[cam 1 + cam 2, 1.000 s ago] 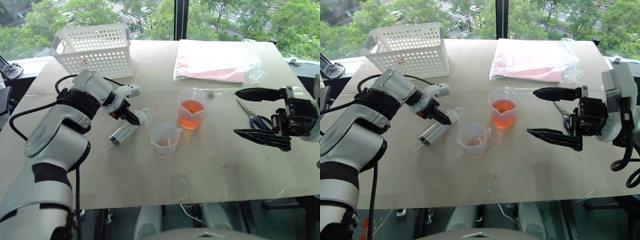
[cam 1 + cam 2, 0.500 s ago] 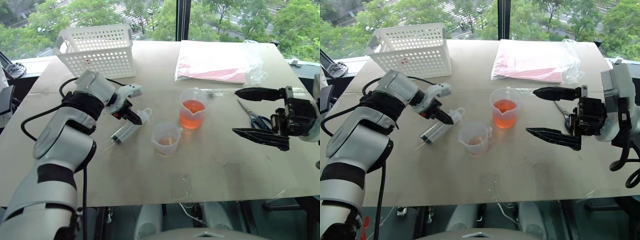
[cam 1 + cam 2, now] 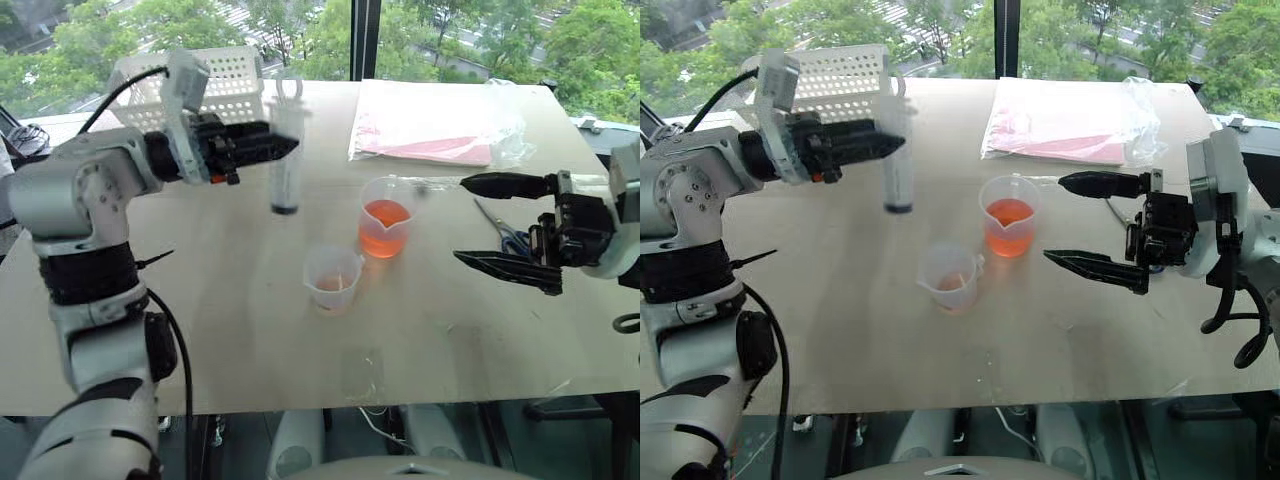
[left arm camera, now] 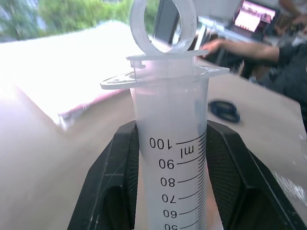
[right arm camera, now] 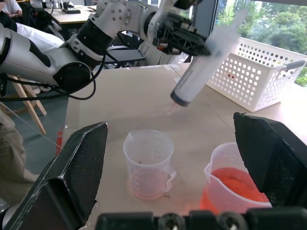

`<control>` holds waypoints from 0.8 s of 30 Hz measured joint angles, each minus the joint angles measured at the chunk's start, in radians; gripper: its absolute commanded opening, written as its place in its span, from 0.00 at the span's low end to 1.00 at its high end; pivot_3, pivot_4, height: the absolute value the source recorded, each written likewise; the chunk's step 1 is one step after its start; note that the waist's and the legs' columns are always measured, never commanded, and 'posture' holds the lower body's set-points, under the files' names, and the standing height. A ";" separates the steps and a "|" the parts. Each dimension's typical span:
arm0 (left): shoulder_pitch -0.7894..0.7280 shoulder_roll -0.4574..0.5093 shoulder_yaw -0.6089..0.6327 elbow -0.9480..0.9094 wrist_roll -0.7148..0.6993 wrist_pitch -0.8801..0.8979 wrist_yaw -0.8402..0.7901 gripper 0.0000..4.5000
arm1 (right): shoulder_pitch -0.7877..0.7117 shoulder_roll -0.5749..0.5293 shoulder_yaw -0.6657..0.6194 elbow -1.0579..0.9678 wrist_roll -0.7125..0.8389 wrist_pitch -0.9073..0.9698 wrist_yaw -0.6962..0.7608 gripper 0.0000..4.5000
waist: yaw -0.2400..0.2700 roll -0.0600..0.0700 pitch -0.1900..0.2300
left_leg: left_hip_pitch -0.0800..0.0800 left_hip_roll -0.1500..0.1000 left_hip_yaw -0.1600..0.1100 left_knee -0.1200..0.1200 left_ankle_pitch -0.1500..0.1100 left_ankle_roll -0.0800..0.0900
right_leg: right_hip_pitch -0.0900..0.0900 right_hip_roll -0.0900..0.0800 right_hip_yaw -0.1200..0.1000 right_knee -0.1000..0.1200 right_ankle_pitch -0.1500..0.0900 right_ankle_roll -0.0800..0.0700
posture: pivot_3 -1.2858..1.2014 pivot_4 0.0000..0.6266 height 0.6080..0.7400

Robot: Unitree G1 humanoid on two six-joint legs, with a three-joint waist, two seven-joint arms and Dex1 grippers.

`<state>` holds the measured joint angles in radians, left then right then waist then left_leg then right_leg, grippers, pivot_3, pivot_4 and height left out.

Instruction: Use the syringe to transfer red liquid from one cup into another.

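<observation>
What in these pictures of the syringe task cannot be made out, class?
- Syringe: its tip is motion-blurred in both head views; the left wrist view cuts the barrel off at its lower edge, between the left pincer fingers.
- Scissors: partly hidden behind the right pincer.
- Smaller beaker: its liquid level is too faint to read.
</observation>
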<state>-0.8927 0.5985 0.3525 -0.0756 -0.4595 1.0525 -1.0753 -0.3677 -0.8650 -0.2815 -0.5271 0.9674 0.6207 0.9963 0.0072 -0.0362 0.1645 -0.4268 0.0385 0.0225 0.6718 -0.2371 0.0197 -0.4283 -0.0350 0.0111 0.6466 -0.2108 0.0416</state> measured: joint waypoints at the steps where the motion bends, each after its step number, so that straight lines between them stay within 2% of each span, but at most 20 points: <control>1: 0.000 -0.011 0.006 -0.010 -0.018 -0.013 0.024 0.32 | -0.007 0.000 0.001 0.003 -0.002 0.000 -0.001 1.00 | 0.001 0.000 0.000 | 0.001 0.000 0.000 0.000 0.000 0.000 | 0.001 0.000 0.000 0.000 0.000 0.000 | 0.52 0.24 1.00; 4: -0.004 -0.060 0.006 -0.020 -0.028 -0.088 0.109 0.32 | -0.030 -0.002 0.004 0.024 -0.004 0.013 -0.022 1.00 | 0.005 0.000 0.000 | 0.013 0.000 0.002 -0.002 0.000 0.000 | 0.013 0.000 0.000 -0.002 0.000 0.000 | 0.52 0.24 1.00; 9: -0.010 -0.165 -0.035 -0.015 -0.051 -0.225 0.191 0.32 | -0.057 -0.015 0.010 0.047 -0.011 0.060 -0.074 1.00 | 0.007 0.000 0.000 | 0.012 0.000 0.002 -0.002 0.000 0.000 | 0.013 0.000 0.000 -0.003 0.000 0.000 | 0.52 0.24 1.00; 14: -0.047 -0.281 -0.107 0.050 -0.081 -0.353 0.191 0.32 | -0.054 -0.042 0.028 0.050 -0.031 0.118 -0.142 1.00 | 0.007 0.000 0.000 | 0.012 -0.001 0.003 -0.002 0.000 0.000 | 0.013 0.000 0.000 -0.004 0.000 0.000 | 0.52 0.24 1.00; 18: -0.042 -0.352 -0.191 0.153 -0.072 -0.497 0.144 0.32 | 0.090 -0.079 -0.040 0.001 -0.042 0.120 -0.141 1.00 | 0.010 0.000 0.000 | 0.011 -0.001 0.003 -0.002 0.000 0.000 | 0.013 0.000 0.000 -0.005 0.000 0.000 | 0.52 0.24 1.00; 24: -0.046 -0.397 -0.294 0.356 -0.002 -0.718 0.060 0.32 | 0.285 -0.097 -0.223 -0.066 -0.035 0.125 -0.142 1.00 | 0.006 0.001 0.000 | 0.013 -0.001 0.003 -0.003 0.000 0.000 | 0.014 0.001 0.001 -0.005 0.000 0.000 | 0.52 0.24 1.00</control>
<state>-0.9389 0.2019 0.0586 0.2803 -0.4615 0.3348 -1.0148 -0.0826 -0.9622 -0.5047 -0.5936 0.9323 0.7458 0.8538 0.0130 -0.0354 0.1642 -0.4141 0.0377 0.0254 0.6690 -0.2373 0.0198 -0.4144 -0.0338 0.0119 0.6418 -0.2109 0.0416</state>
